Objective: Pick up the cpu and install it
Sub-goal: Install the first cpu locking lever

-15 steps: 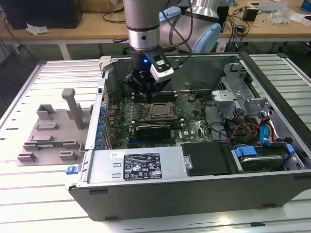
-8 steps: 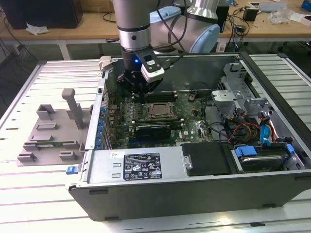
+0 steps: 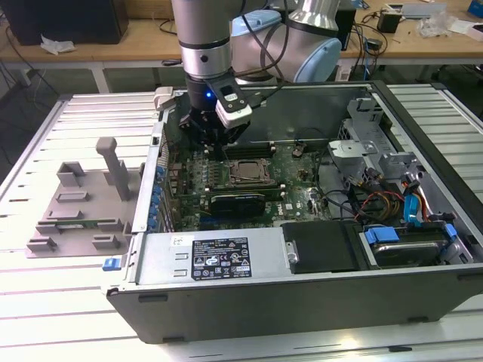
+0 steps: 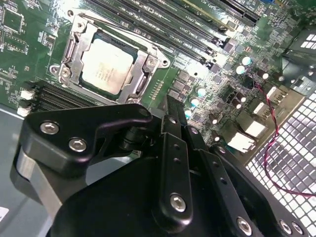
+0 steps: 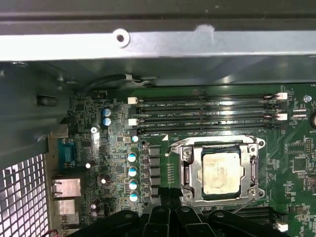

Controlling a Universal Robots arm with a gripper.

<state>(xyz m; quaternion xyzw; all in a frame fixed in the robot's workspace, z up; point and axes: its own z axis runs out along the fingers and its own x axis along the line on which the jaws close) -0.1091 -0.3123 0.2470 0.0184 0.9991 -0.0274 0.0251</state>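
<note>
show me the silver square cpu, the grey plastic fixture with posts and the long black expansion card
silver square cpu [image 5: 220, 173], first wrist view, middle of its metal top
grey plastic fixture [image 3: 90, 210], exterior view, its flat base
long black expansion card [image 3: 238, 202], exterior view, middle of its top

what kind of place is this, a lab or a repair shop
Most likely a robotics lab set up for computer assembly: a robot arm reaches into an open computer case lying on a slatted metal table, and a cluttered wooden workbench stands behind.
</note>
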